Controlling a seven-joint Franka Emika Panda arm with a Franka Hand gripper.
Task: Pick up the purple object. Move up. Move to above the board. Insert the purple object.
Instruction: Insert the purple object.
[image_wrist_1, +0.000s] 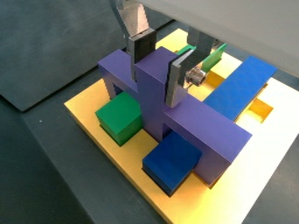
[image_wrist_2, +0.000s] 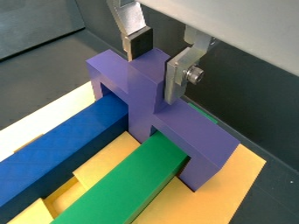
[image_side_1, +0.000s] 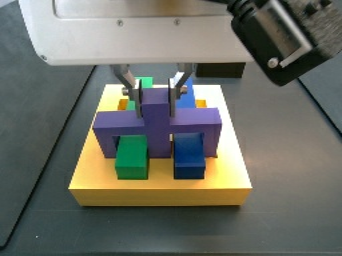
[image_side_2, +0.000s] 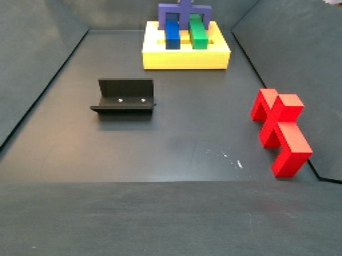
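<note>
A dark grey table floor (image_side_2: 160, 140) fills the scene, seen most fully in a side view. At about twelve o'clock on that floor sits the board (image_side_2: 186, 57), a thick yellow slab; it also appears in another side view (image_side_1: 160, 185) and in both wrist views (image_wrist_1: 117, 153) (image_wrist_2: 239, 188). A long green bar (image_wrist_2: 111, 192) and a long blue bar (image_wrist_2: 59, 153) lie side by side in the board's slots. The purple object (image_side_1: 156, 122), a blocky bridge-shaped piece, spans both bars crosswise, its two legs reaching down at the outer sides and its raised middle stub pointing up; whether the legs sit fully in the slots cannot be told. It also shows in both wrist views (image_wrist_1: 187, 122) (image_wrist_2: 146, 96). The gripper (image_wrist_1: 159, 59) sits directly above the board, its two silver fingers (image_wrist_1: 181, 74) flanking the stub at a narrow spread; whether the pads press on it cannot be told. At about three o'clock on the floor lies a red piece (image_side_2: 279, 128), well apart from the board. At about nine o'clock stands the fixture (image_side_2: 124, 97), a dark L-shaped bracket.
</note>
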